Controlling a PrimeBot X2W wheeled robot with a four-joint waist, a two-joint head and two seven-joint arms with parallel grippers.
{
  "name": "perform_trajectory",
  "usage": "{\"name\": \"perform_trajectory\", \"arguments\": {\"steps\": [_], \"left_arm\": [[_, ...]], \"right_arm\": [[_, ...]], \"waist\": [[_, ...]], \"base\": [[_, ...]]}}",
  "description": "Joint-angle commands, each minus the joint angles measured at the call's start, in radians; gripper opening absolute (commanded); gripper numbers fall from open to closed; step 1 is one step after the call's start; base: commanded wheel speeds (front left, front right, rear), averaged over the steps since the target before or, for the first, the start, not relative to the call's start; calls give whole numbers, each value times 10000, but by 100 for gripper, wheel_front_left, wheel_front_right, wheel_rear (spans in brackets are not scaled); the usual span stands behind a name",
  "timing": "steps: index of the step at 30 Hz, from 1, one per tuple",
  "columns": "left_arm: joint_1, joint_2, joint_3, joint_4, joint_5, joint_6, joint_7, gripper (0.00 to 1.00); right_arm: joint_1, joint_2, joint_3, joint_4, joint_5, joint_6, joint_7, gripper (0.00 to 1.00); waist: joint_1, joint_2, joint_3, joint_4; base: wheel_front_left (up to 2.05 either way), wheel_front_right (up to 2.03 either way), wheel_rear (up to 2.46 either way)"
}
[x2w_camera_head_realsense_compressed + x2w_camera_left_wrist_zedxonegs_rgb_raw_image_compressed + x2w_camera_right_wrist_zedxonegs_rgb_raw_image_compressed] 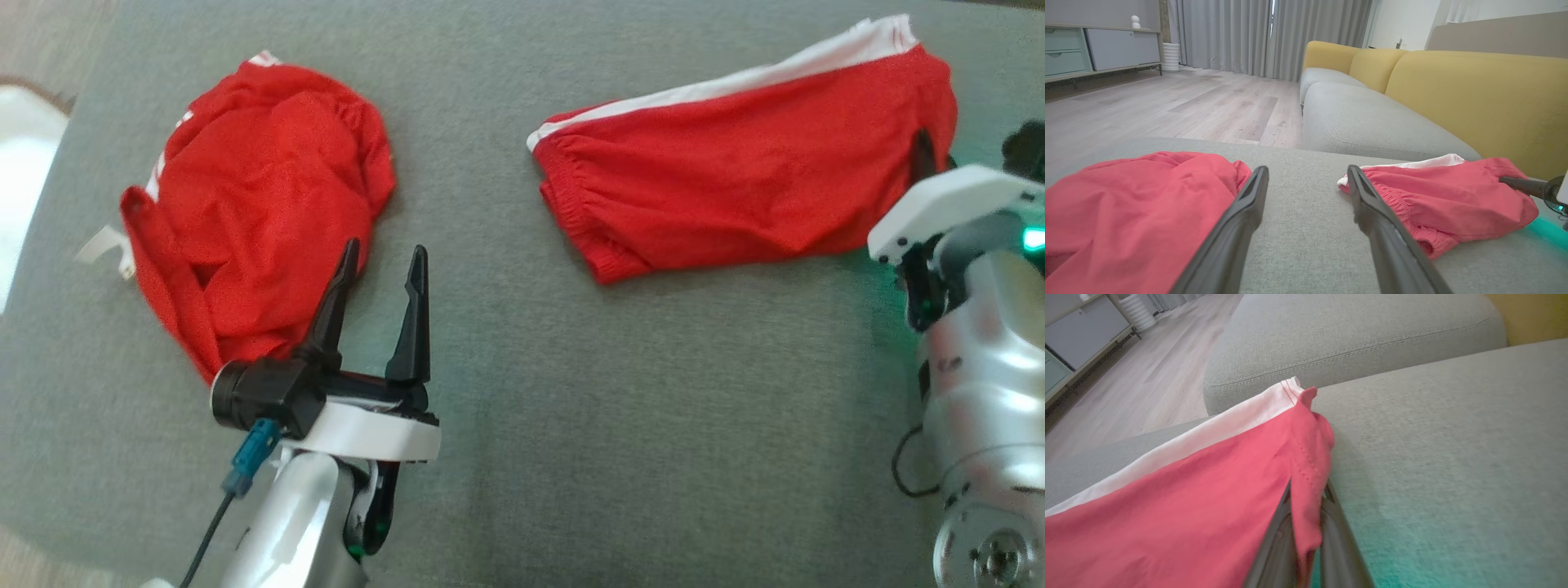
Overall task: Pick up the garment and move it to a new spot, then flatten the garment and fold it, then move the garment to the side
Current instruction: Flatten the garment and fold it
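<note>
The flat garment lay at the upper right of the head view on the grey cushion, red, with a white stripe along its upper edge. The right gripper met its right end. In the right wrist view, the right gripper had its fingers drawn narrow on a fold of that garment's hem at the bottom centre.

A crumpled garment, also red, sat at the upper left, well apart from the flat one. The left gripper stood just beside its lower right edge with its fingers spread wide and nothing between them. In the left wrist view, this gripper framed bare cushion, with the crumpled garment at lower left and the flat garment at right.
</note>
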Motion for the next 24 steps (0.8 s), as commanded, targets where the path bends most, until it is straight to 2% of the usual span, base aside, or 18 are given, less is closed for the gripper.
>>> {"name": "perform_trajectory", "arguments": {"steps": [1,9,15,24], "left_arm": [[-190,65,351,-287,85,-13,-63,100],[27,64,295,-335,145,-106,-63,100],[262,64,162,-403,230,-240,-63,100],[212,64,-331,-542,300,-121,-63,100]], "right_arm": [[129,33,309,-251,284,-9,-345,0],[957,-164,439,-555,1326,-9,-850,0],[2043,-220,80,-1192,1990,-9,-1150,0],[3247,235,-200,-2522,2523,-9,-1419,0]], "waist": [[0,0,-273,-308],[0,0,-758,-926],[0,0,-1185,-1362],[0,0,-1454,-1966]], "base": [[0,0,0],[0,0,0],[0,0,0],[0,0,0]]}}
